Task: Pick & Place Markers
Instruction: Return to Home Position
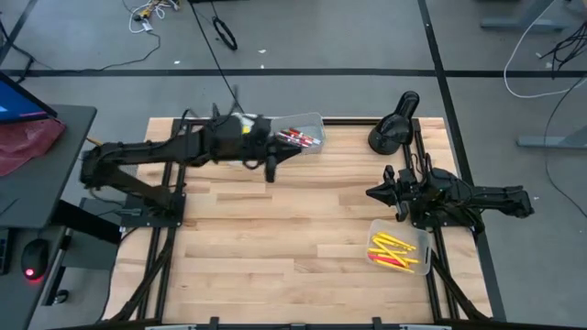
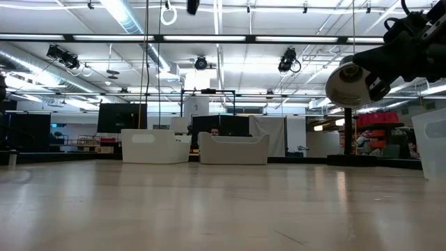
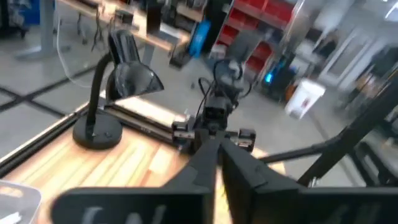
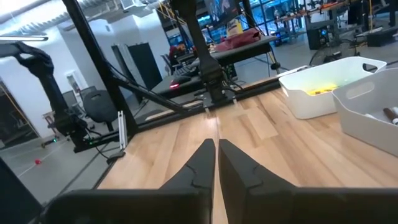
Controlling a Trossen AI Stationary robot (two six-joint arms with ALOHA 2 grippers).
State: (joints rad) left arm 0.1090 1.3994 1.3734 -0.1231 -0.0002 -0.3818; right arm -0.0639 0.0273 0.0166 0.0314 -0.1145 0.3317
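High view: red markers [image 1: 298,137] lie in the far bin [image 1: 316,118], yellow markers [image 1: 393,251] in the near bin [image 1: 418,239]. The left claw [image 1: 271,174] and right claw [image 1: 371,193] hang pressed together, empty, above the surface [image 1: 275,238], the left one still moving.

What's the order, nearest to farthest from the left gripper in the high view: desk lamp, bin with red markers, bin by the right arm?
1. Bin with red markers: right beside the left gripper, at the table's far edge.
2. Desk lamp: far right corner.
3. Bin by the right arm: near right, holding yellow markers.
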